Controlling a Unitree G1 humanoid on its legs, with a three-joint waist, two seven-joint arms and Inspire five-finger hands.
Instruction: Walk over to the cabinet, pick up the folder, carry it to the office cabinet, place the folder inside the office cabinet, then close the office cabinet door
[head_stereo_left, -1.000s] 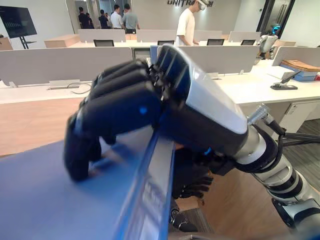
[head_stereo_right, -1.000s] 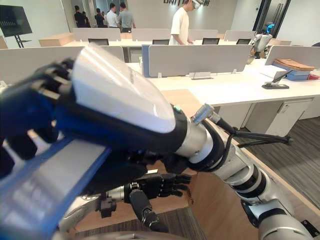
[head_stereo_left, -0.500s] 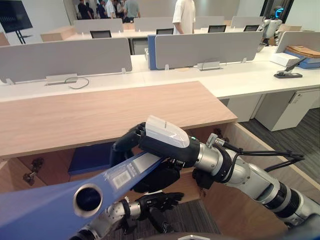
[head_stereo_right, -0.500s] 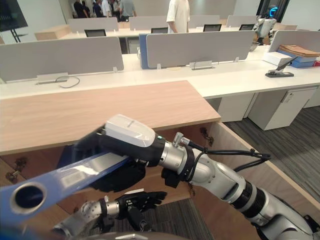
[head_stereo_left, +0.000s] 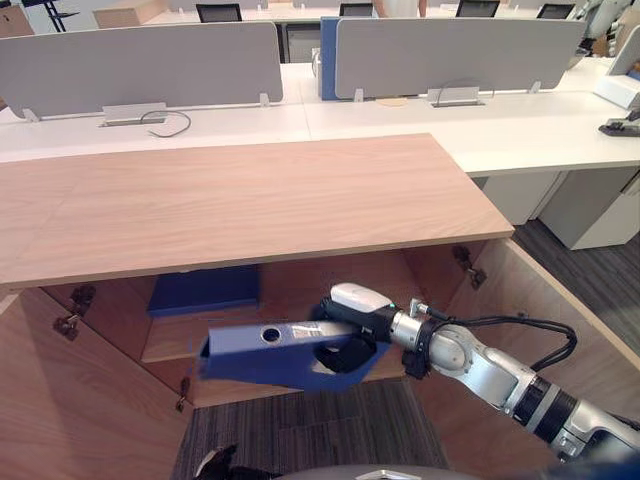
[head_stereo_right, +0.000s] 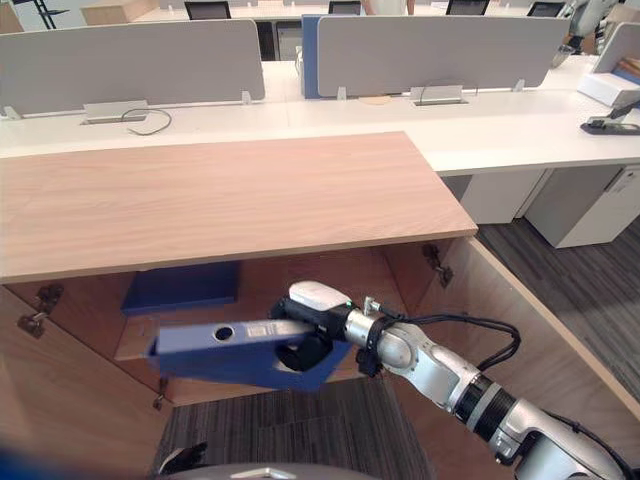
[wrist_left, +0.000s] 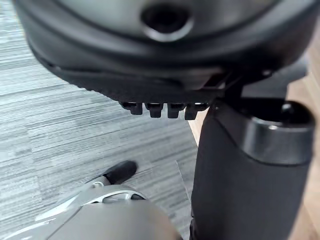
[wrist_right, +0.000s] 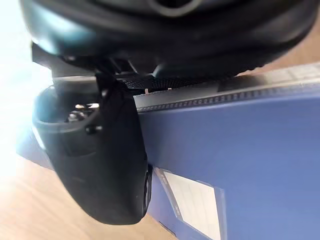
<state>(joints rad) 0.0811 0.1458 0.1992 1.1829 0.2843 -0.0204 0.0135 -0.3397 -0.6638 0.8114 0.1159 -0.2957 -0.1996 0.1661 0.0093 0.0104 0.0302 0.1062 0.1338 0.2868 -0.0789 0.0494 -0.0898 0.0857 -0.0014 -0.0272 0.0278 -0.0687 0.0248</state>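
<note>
My right hand (head_stereo_left: 352, 318) is shut on a blue folder (head_stereo_left: 262, 352), fingers over its spine and thumb (wrist_right: 102, 165) pressed on its face beside a white label. The folder lies nearly level in front of the open office cabinet (head_stereo_left: 250, 200), at the height of the inner shelf (head_stereo_left: 180, 338), its round spine hole facing up. A second blue folder (head_stereo_left: 205, 290) lies flat on that shelf at the back. My left hand (wrist_left: 150, 50) hangs low over the carpet with relaxed fingers and holds nothing.
Both cabinet doors stand open: the right door (head_stereo_left: 535, 300) runs beside my right forearm, the left door (head_stereo_left: 60, 400) at the lower left. White desks with grey dividers (head_stereo_left: 140, 60) stand behind the cabinet. Grey carpet (head_stereo_left: 310, 430) lies below.
The right hand has carried the folder from close before the camera down and forward to the cabinet opening. The view has tilted down. The left hand has dropped towards the floor.
</note>
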